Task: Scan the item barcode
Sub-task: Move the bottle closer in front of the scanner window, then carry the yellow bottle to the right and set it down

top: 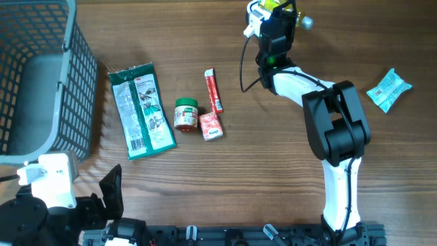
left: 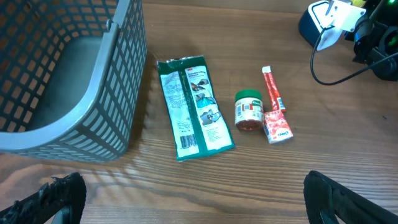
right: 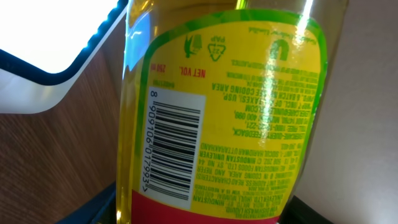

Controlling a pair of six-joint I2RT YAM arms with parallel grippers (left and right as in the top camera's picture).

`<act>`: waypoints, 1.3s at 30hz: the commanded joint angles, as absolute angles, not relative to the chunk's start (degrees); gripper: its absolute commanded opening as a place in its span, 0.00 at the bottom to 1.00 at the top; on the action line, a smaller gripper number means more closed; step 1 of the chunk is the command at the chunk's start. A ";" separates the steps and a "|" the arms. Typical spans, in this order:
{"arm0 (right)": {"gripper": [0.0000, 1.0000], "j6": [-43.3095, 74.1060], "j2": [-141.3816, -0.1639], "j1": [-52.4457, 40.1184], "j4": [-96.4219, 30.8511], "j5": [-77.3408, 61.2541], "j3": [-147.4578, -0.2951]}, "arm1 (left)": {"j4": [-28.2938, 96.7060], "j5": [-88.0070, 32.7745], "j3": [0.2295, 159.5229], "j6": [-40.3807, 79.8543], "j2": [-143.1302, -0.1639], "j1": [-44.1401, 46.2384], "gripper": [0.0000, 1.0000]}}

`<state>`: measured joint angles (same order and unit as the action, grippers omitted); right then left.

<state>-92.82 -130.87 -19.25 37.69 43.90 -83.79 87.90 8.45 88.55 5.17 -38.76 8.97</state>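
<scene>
The right wrist view shows the bottle (right: 249, 124) and its barcode (right: 176, 146) just beside the white scanner (right: 43, 56). Overhead shows only its grey cap and part of its yellow body, grasped by the right end effector (top: 276, 14). The left end effector (left: 193, 208) is released, well apart from the scanner.

A clear bottle (right: 249, 112) of yellow liquid is filling most of the frame, standing close to the lens. Its yellow-green label (right: 267, 81) is reading upside down, with a red band running along the bottom. The barcode (right: 177, 146) is facing the camera, its bars running sideways. The right gripper (right: 208, 218) is clasping the bottle low down, its dark fingers (right: 93, 211) peeking in at both bottom corners. A white, dark-edged scanner (right: 50, 50) is lying at the upper left on the wooden table (right: 56, 162).
</scene>
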 commanded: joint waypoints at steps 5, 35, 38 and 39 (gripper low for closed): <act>0.04 -74.43 -129.45 -19.31 46.81 54.15 -85.62 | 87.79 8.14 88.62 4.49 -38.72 8.78 1.00; 0.04 0.49 -104.27 -26.24 -19.38 18.06 -85.67 | 87.79 8.14 88.62 4.49 -38.72 8.78 1.00; 0.04 0.80 -100.47 -19.88 -26.79 10.46 -85.67 | 87.79 8.14 88.62 4.49 -38.72 8.78 1.00; 0.04 1.83 -99.59 -17.93 -28.73 8.51 -85.67 | 87.79 8.14 88.62 4.49 -38.72 8.78 1.00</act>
<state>-2.02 -103.02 -22.35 -26.22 18.31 -84.68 87.90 8.45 88.55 5.17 -38.76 8.97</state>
